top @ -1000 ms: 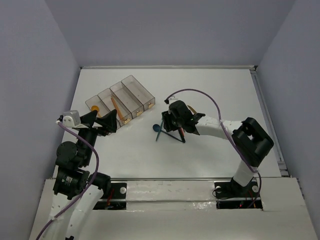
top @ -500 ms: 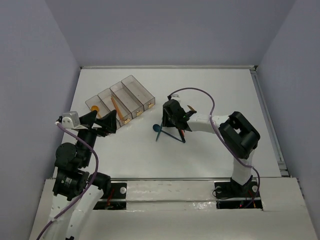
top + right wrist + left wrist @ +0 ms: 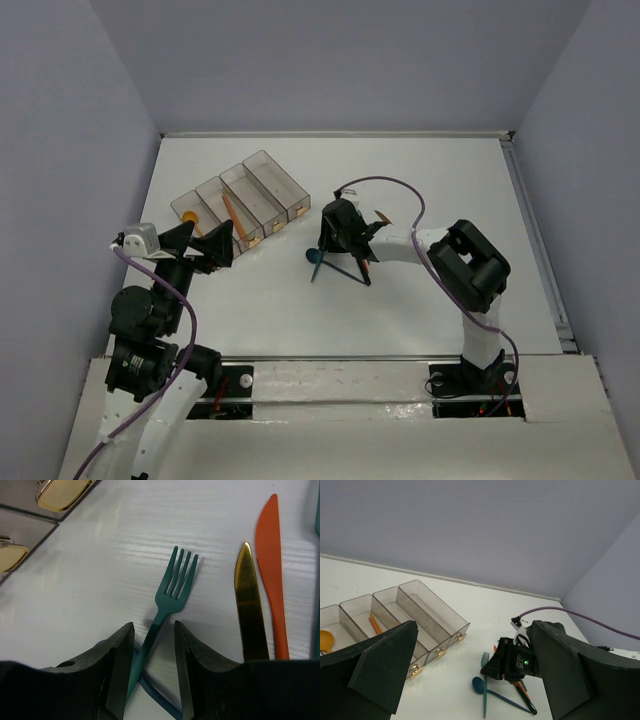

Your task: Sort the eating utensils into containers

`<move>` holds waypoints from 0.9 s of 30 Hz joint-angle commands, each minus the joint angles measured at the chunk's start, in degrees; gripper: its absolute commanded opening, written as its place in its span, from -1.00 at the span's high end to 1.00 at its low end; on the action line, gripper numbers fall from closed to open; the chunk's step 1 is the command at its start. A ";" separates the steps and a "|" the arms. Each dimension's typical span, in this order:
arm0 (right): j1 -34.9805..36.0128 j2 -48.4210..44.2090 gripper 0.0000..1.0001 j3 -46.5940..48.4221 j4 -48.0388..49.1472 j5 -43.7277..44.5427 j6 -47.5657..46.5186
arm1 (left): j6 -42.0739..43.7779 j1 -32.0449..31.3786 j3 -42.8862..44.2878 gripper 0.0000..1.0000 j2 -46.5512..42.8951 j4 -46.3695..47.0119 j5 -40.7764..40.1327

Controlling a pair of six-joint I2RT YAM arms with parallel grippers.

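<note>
right jaws part open, straddling the fork (image 3: 172,592) handle with a gap each side, not clamped. fork lies flat on the bench (image 3: 420,180). gold knife (image 3: 248,605) and orange knife (image 3: 272,570) at its 3 o'clock. left jaws wide open, empty, at 7 o'clock of the bins (image 3: 240,198). bins at 10 o'clock from the fork: orange spoon (image 3: 325,640) in the leftmost, orange utensil (image 3: 374,623) in the next.

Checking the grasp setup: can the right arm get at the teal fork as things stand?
Probably yes: the right end effector is open, astride the handle of the teal fork, and the gold knife lies clear.
</note>
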 commanded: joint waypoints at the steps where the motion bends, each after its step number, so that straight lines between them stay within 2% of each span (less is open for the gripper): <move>1: -0.30 0.94 0.17 2.31 1.85 1.44 1.25 | 0.39 -0.26 -0.26 -0.98 -0.58 2.93 1.07; 5: -0.30 1.29 0.33 3.45 -2.09 4.07 0.81 | 0.39 -0.26 -0.35 -0.98 -0.58 2.93 1.07; 10: 0.22 0.59 0.37 2.93 -3.16 5.83 0.63 | 0.31 -0.26 -0.26 -0.98 -0.67 2.93 1.15; 17: 1.28 1.37 0.30 6.61 -8.69 8.47 -1.30 | 0.31 -0.26 -0.35 -0.98 -0.93 2.93 1.06; 24: 1.80 3.92 0.33 9.78 -13.27 6.90 -1.48 | 0.31 -0.26 -0.26 -0.98 -1.29 2.84 1.06; 27: 2.33 4.27 0.24 10.48 -14.58 6.45 -0.86 | 0.31 -0.26 -0.26 -0.98 -1.37 2.84 1.06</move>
